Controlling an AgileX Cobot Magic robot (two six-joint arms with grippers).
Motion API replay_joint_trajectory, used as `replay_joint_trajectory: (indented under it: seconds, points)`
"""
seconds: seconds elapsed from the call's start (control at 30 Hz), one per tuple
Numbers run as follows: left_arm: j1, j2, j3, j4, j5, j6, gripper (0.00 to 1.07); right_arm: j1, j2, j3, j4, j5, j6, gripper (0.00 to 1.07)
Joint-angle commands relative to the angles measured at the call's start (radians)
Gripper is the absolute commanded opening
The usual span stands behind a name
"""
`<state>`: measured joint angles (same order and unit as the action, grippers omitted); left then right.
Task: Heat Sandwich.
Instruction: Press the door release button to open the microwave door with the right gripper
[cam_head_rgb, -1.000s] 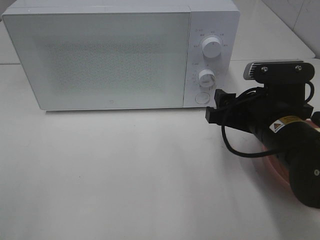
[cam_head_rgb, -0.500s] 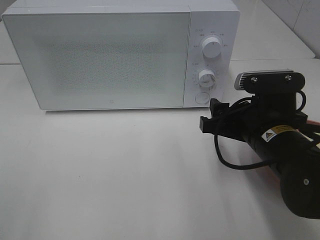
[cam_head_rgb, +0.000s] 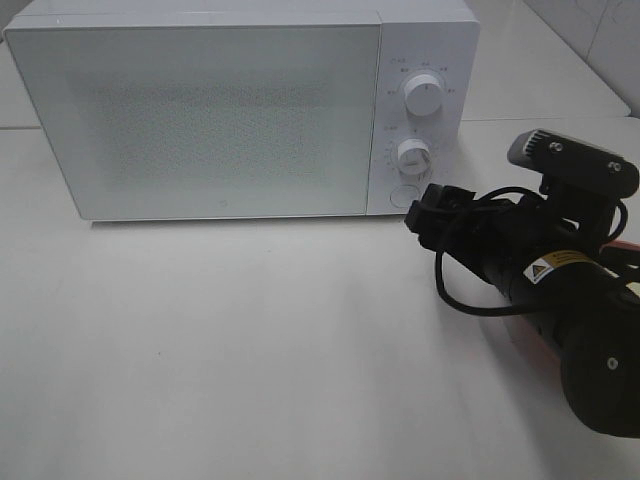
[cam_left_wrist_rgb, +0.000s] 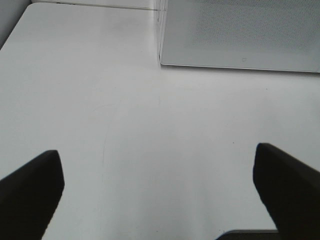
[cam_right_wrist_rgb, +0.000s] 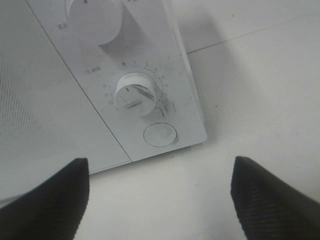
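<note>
Our right end effector (cam_head_rgb: 424, 207) hovers just in front of the microwave's (cam_head_rgb: 220, 120) control panel, near the round button (cam_right_wrist_rgb: 160, 134) under the lower dial (cam_right_wrist_rgb: 136, 92). Its fingers (cam_right_wrist_rgb: 270, 200) stand well apart, with nothing between them, and they touch nothing that we can see. Our left end effector (cam_left_wrist_rgb: 156, 152) is spread wide above the white surface (cam_left_wrist_rgb: 125, 100) and also grips nothing. The microwave door is closed. We cannot tell where the sandwich is; none of our views shows it.
</note>
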<state>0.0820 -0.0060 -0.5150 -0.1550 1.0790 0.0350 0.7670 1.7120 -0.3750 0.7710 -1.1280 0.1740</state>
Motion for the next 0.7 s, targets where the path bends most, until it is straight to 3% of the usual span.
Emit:
replay_joint_trajectory:
  seconds: [0.03,0.13,0.2,0.3,0.37,0.43,0.47,0.53,0.57,0.7]
  points:
    - [-0.005,-0.025,0.002,0.001,-0.012,0.000,0.98,0.004,0.001,-0.003,-0.003,-0.004,0.198,0.75]
    - [-0.005,-0.025,0.002,0.001,-0.012,0.000,0.98,0.004,0.001,-0.003,-0.004,0.002,0.489,0.75]
    - [-0.005,-0.025,0.002,0.001,-0.012,0.000,0.98,0.004,0.001,-0.003,-0.004,0.002,0.552,0.74]
    - [-0.005,-0.025,0.002,0.001,-0.012,0.000,0.98,0.004,0.001,-0.003,-0.004,0.005,0.840,0.66]
    - [-0.005,-0.025,0.002,0.001,-0.012,0.000,0.98,0.004,0.001,-0.003,-0.004,0.008,0.890,0.64]
    - [-0.005,-0.025,0.002,0.001,-0.012,0.000,0.98,0.004,0.001,-0.003,-0.004,0.040,1.030,0.50]
    - [-0.005,-0.025,0.002,0.001,-0.012,0.000,0.98,0.004,0.001,-0.003,-0.004,0.040,1.030,0.50]
    - [-0.005,-0.025,0.002,0.001,-0.012,0.000,0.98,0.004,0.001,-0.003,-0.004,0.062,1.095,0.40]
    - [-0.005,-0.025,0.002,0.001,-0.012,0.000,0.98,0.004,0.001,-0.003,-0.004,0.069,1.126,0.27]
    - [-0.005,-0.025,0.002,0.001,-0.012,0.000,0.98,0.004,0.001,-0.003,-0.007,0.076,1.123,0.11]
